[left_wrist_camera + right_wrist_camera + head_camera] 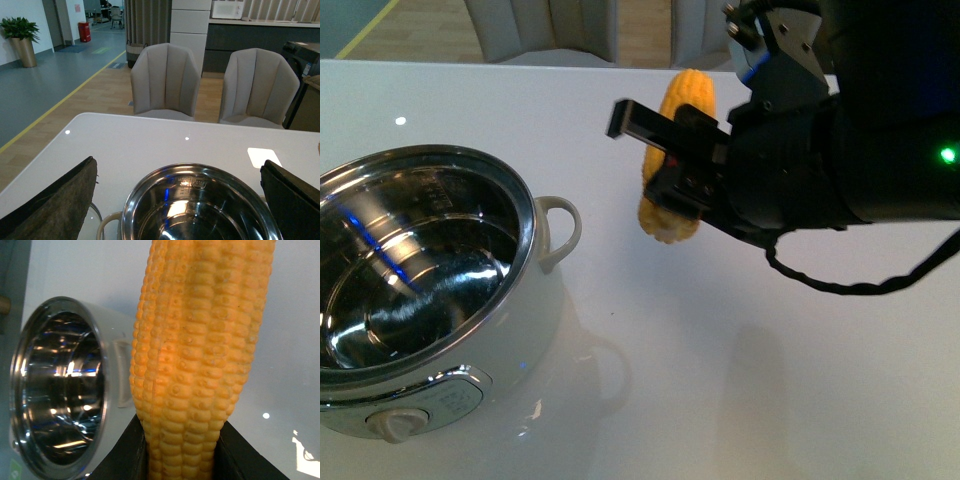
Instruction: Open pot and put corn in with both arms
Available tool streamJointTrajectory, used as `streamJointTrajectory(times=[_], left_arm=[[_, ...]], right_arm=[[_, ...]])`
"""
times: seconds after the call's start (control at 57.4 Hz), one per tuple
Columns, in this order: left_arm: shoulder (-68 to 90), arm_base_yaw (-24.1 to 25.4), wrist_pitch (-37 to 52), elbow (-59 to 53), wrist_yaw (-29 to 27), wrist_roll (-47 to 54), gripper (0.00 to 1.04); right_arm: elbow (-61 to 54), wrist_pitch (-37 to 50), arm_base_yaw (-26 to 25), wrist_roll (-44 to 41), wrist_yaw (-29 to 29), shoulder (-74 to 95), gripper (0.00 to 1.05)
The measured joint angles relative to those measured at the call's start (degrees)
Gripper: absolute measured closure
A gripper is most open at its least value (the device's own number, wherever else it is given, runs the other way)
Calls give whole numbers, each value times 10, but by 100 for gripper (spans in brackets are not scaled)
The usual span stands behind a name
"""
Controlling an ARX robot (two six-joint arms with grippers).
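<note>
The pot [535,225] stands open at the table's left, its steel inside bare, loop handle [560,225] toward the middle and dial [398,425] at the front. No lid shows on it. The yellow corn [685,100] hangs upright in the air to the pot's right. My right gripper [665,150] is shut on its middle. In the right wrist view the corn [195,355] fills the frame between the black fingers [125,457], with the pot [102,365] off to one side. My left gripper [175,200] is held open and level, back on the near side of the pot [200,172].
The white table [720,380] runs out to the right of the pot and in front of the corn. Two grey chairs [165,80] [257,85] stand behind the table's far edge. A thin curved clear edge [94,215] shows beside the pot's handle.
</note>
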Motion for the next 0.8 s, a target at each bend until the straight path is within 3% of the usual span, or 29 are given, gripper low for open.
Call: streamJointTrajectory(times=[0.418, 0.801], left_arm=[[0, 0, 0, 0, 0, 0, 7], [0, 0, 0, 0, 0, 0, 7]], right_arm=[[73, 0, 71, 85, -65, 41, 82], [100, 11, 92, 100, -108, 73, 82]])
